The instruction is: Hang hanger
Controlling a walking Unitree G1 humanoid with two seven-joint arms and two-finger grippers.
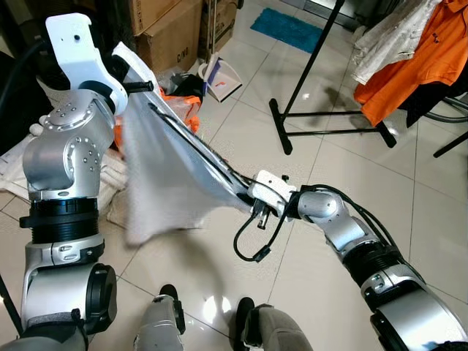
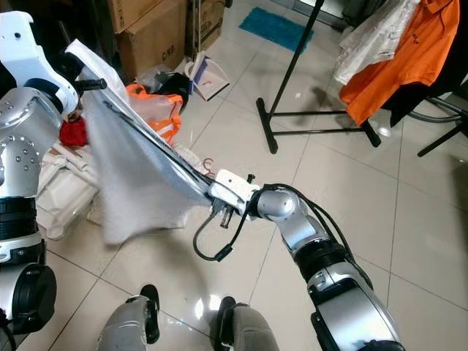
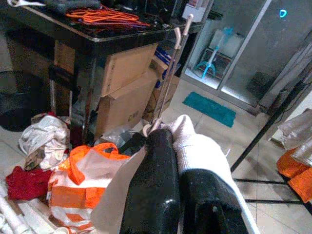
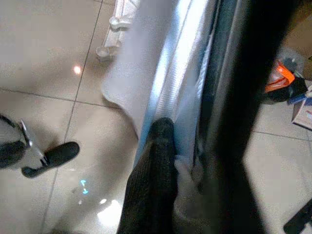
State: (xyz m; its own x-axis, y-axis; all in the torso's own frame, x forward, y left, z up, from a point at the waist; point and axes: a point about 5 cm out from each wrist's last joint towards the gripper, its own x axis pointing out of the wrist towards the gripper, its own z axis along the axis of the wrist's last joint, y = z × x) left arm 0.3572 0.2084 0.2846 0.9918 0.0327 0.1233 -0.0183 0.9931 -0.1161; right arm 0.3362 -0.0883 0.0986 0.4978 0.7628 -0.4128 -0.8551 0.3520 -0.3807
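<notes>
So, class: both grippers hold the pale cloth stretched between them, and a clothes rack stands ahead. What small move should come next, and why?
Probably turn and step toward the black rack, keeping both grips. The left gripper and right gripper each pinch the white garment, taut between them. The rack's base sits across the tiled floor, seemingly beyond reach of either arm.

The hanging grey cloth [image 1: 164, 183] is motion-blurred, and the hanger's dark bar shows along its upper edge.
</notes>
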